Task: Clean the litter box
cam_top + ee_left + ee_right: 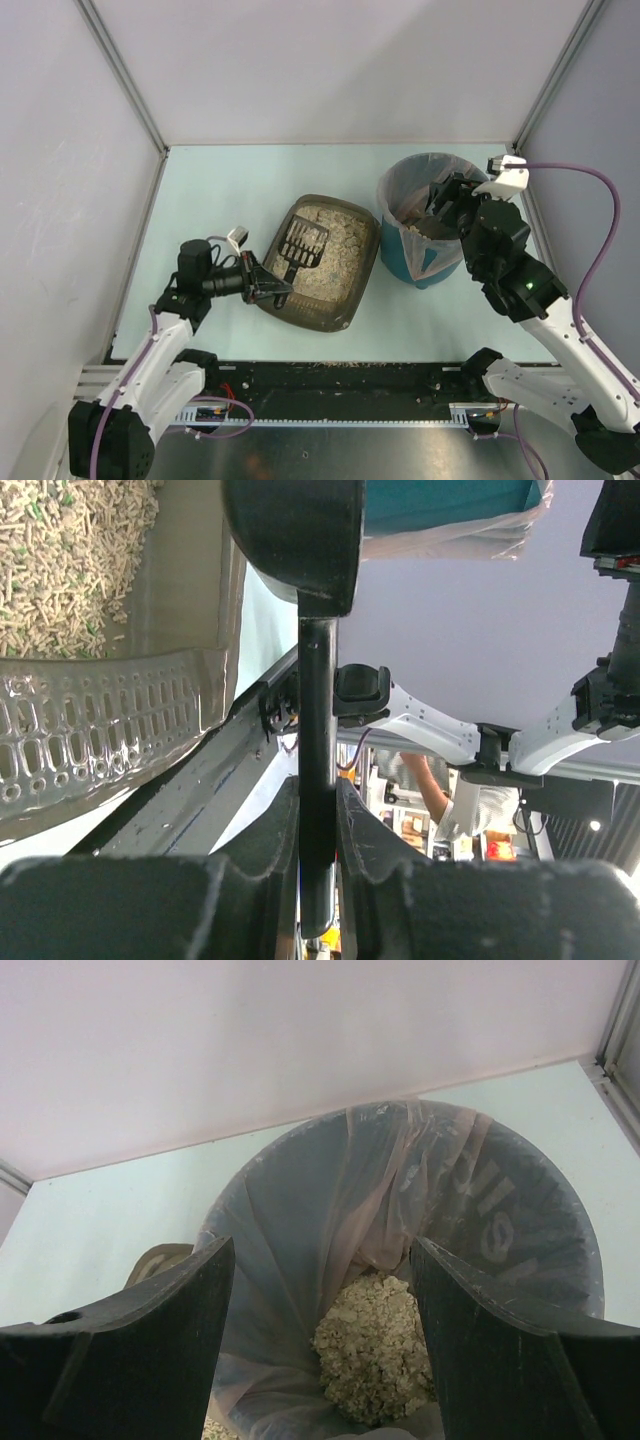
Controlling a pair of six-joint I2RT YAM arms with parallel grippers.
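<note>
On the table [220, 200] the litter box [342, 318] sits mid-way, near edge side. The bin [410, 262] stands just right of it and a bit farther back (contact unclear). The scoop [303, 243] is held above the box, head toward the far left, handle running near-left over the rim into the left gripper [272, 290]. The right gripper [440, 205] hangs over the bin, with a litter pile [375, 1350] at the bin's bottom.

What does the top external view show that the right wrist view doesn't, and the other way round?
Only top external: the scoop with its head above the litter box and its handle clamped by the left fingers. Only right wrist: a clear view of the heap of litter at the bottom of the liner. Both: the bin and the open right fingers above it.
</note>
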